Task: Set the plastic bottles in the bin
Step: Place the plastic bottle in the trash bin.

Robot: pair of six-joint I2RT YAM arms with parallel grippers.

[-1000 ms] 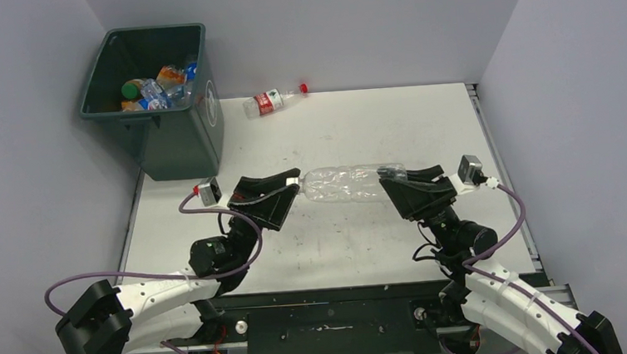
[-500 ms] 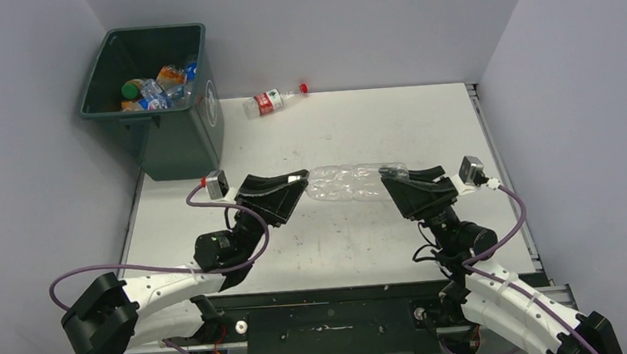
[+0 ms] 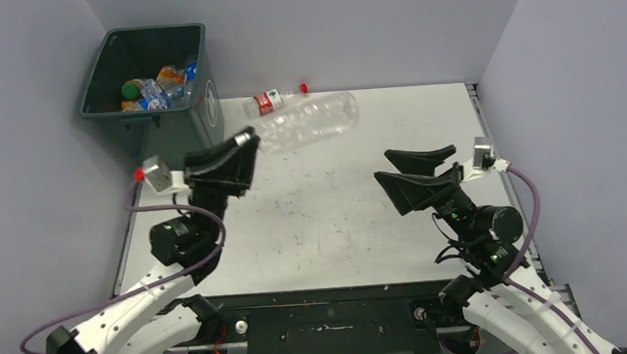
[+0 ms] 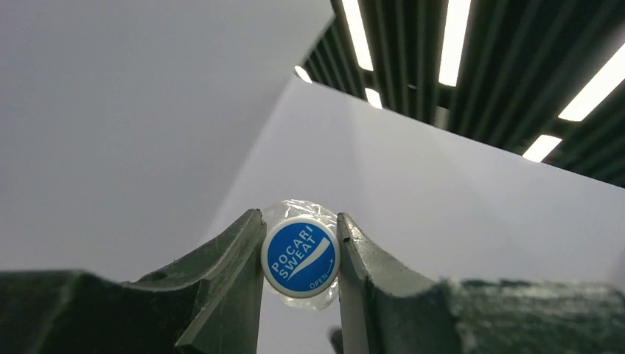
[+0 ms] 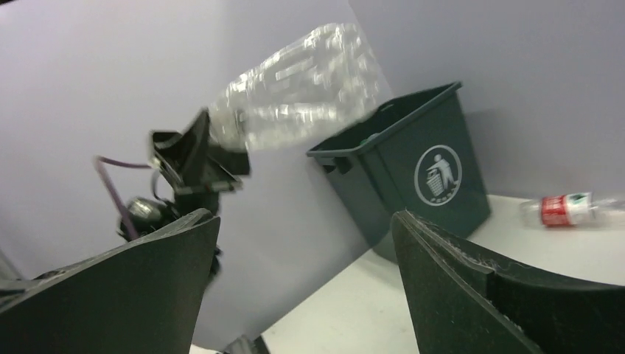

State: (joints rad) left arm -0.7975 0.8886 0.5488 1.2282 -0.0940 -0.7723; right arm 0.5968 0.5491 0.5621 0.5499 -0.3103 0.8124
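My left gripper (image 3: 248, 139) is shut on the blue-capped neck of a large clear plastic bottle (image 3: 310, 120), which it holds in the air, tilted, just right of the bin (image 3: 145, 111). In the left wrist view the blue cap (image 4: 300, 256) sits pinched between the two fingers. The dark green bin holds several bottles (image 3: 158, 86). A small clear bottle with a red label and red cap (image 3: 273, 101) lies on the table behind the raised one. At mid right my right gripper (image 3: 383, 165) stands open and empty; its wrist view shows the raised bottle (image 5: 302, 81) above the bin (image 5: 413, 169).
The white table (image 3: 347, 233) ends at grey walls behind and on both sides. The bin stands on the table's far left corner, against the left wall. The small bottle (image 5: 567, 209) lies close to the back wall.
The left gripper closed on the cap end, and the right gripper opened and let the bottle go. The left arm then lifted the bottle and swung it back-left towards the bin.
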